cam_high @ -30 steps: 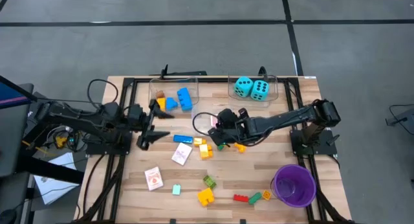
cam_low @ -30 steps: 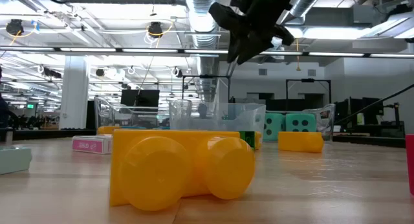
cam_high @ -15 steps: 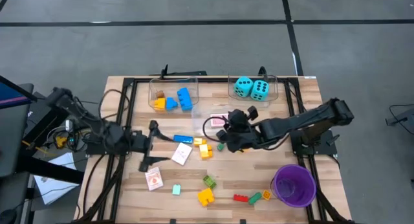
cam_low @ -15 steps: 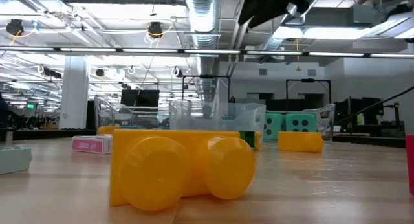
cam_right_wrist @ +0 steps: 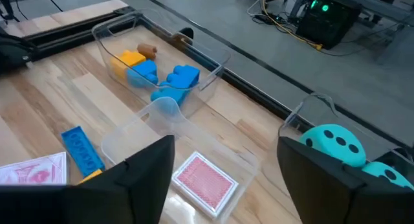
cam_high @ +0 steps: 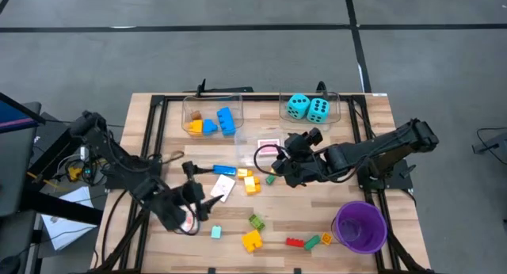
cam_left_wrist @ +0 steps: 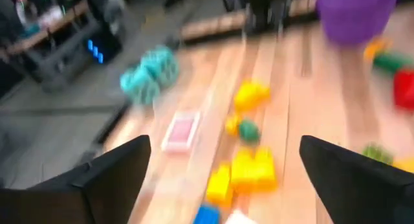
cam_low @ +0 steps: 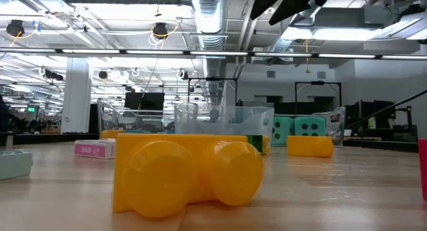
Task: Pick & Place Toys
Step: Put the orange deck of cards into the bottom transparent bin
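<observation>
Over the near-left part of the table (cam_high: 372,218), the left tool (cam_high: 200,204) hangs with its fingers spread wide and nothing between them, just beside a red-and-white card pack (cam_high: 188,219) and close to a second card pack (cam_high: 223,187) lying by a blue brick (cam_high: 224,170). The right tool (cam_high: 279,165) sits over the middle of the table, its two fingers parted and gripping nothing, above a small clear bin (cam_right_wrist: 194,143) that holds a pink-backed card pack (cam_right_wrist: 203,179). Just in front of it lie yellow bricks (cam_high: 249,181) and a small green piece (cam_high: 269,179), probably a brick, though the arm partly hides it. At the far edge, one clear bin (cam_high: 212,116) contains blue and yellow bricks (cam_right_wrist: 155,72), and another bin (cam_high: 333,109) holds two turquoise dice (cam_high: 308,108). Toward the near edge lie a big yellow brick (cam_low: 187,174), a green brick (cam_high: 257,222), a red brick (cam_high: 295,242) and a pale turquoise brick (cam_high: 215,232), with a purple cup (cam_high: 360,226) standing at the near-right corner.
</observation>
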Robot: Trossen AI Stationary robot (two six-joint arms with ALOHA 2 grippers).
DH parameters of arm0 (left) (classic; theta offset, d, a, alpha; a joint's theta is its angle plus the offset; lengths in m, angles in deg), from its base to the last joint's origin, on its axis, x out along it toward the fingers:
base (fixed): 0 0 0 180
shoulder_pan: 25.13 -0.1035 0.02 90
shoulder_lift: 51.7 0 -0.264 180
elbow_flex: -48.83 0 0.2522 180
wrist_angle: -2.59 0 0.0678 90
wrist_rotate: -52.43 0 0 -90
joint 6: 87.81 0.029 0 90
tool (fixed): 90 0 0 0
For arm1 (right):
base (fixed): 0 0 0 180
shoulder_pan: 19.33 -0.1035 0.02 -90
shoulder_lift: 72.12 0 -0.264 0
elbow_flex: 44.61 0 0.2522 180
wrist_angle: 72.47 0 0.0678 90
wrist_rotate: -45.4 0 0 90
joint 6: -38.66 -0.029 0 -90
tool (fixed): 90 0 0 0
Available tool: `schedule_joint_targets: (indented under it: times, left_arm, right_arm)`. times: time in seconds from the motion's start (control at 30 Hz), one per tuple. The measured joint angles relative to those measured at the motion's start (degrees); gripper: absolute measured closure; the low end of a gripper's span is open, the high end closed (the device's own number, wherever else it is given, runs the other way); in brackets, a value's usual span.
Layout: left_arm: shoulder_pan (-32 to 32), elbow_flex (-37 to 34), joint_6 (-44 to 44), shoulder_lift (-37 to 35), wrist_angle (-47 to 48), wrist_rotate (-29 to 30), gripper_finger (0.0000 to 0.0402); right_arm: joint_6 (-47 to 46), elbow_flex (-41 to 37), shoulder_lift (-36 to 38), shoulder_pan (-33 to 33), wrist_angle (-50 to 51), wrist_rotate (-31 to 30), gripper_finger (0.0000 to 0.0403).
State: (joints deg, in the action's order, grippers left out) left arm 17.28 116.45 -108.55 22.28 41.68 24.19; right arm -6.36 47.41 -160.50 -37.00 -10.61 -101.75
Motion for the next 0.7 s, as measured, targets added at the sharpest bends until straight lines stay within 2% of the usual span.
schedule_joint_targets:
  times: [0.13, 0.33, 0.57, 0.7]
  left_arm:
    - [-0.3, 5.9, -18.1, 4.1, 17.5, -4.6, 0.0014]
    - [-2.3, 6.1, -36.0, 7.5, 27.6, -16.8, 0.0006]
    - [-1.2, 2.7, -39.2, 10.2, 35.4, -50.5, 0.0003]
    - [1.2, 2.0, -40.8, 9.6, 40.0, -64.4, 0.0003]
  right_arm:
    - [-2.7, 0.0, -0.2, -0.3, 3.4, 0.0, 0.0132]
    - [-6.5, 0.0, -0.2, -1.1, 7.7, -2.6, 0.0131]
    - [-6.6, 0.0, -0.2, -2.6, 8.2, -3.3, 0.0131]
    - [-6.6, 0.0, -0.2, -2.6, 8.0, -4.1, 0.0131]
